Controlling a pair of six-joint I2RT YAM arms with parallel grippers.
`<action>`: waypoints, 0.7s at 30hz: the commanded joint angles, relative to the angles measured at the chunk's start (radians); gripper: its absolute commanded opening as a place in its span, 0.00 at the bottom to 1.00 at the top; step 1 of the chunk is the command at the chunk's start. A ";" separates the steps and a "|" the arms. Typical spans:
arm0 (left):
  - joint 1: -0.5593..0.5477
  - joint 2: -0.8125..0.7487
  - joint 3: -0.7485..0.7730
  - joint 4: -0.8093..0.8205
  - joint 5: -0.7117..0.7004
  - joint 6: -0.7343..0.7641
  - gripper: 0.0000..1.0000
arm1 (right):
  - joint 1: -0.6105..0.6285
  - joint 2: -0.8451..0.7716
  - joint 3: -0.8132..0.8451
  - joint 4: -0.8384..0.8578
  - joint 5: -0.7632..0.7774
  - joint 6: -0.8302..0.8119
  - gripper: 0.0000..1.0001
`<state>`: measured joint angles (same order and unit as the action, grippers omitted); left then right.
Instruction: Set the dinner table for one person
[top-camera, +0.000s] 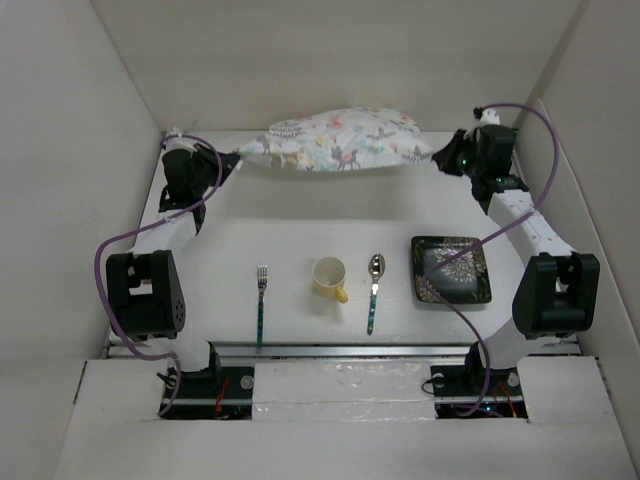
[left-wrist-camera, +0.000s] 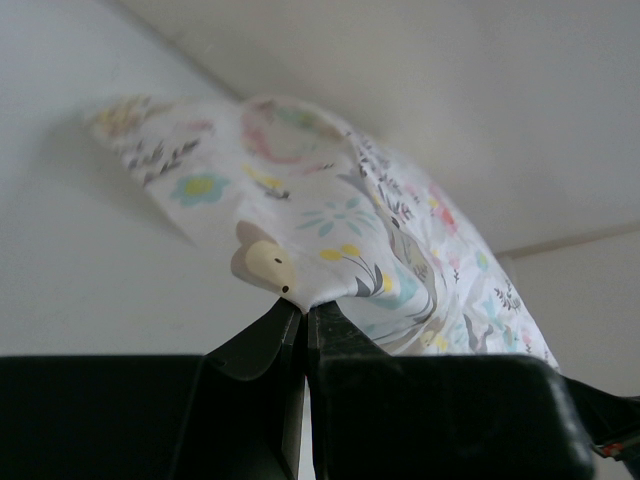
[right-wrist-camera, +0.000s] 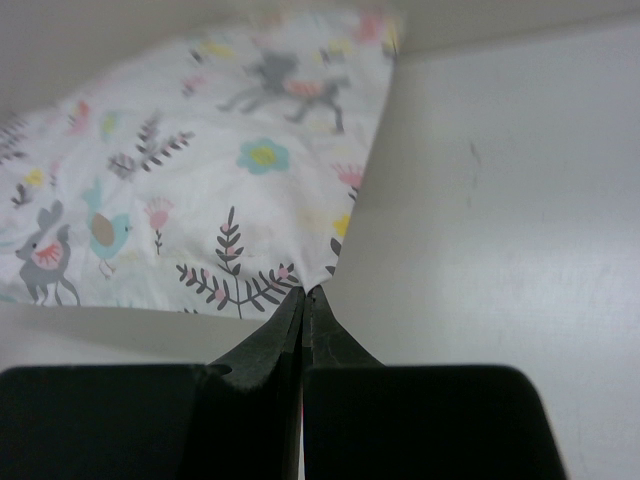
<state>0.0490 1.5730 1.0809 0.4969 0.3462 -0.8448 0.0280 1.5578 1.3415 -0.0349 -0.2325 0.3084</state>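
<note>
**Top view.**
- Item 1, dinner table (top-camera: 300, 215): a plain white top that fills the enclosure floor ahead of your two arm bases.
- Item 2, animal-print placemat (top-camera: 340, 142): at the far edge, apparently raised off the surface. It is slung between your left gripper (top-camera: 236, 160) and right gripper (top-camera: 442, 160) and sags mid-span. You hold it at two corners, probably so it can be spread flat.
- Items 3–6, near row, left to right: fork (top-camera: 261, 300), yellow mug (top-camera: 329, 278), spoon (top-camera: 373, 292), dark square plate (top-camera: 451, 269). All lie apart from one another, not yet arranged as a setting.

**Left wrist view.** Your fingers (left-wrist-camera: 262, 335) are pressed together and pinch a corner fold of the cloth, which billows away above them.

**Right wrist view.** Your fingers (right-wrist-camera: 265, 340) are likewise clamped tight on the opposite corner. The cloth fans out to the left, with bare tabletop to the right.
</note>
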 joint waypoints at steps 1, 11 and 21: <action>0.008 0.031 -0.107 0.138 0.031 -0.042 0.00 | -0.016 0.045 -0.152 0.121 -0.050 0.034 0.00; 0.008 0.111 -0.232 0.029 -0.019 -0.017 0.00 | -0.025 0.165 -0.266 0.116 -0.051 0.031 0.00; 0.008 -0.003 -0.297 -0.126 -0.154 -0.007 0.43 | -0.025 0.078 -0.386 0.107 -0.034 0.034 0.00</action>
<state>0.0536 1.6859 0.8188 0.4095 0.2752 -0.8581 0.0078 1.7069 0.9848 0.0364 -0.2699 0.3405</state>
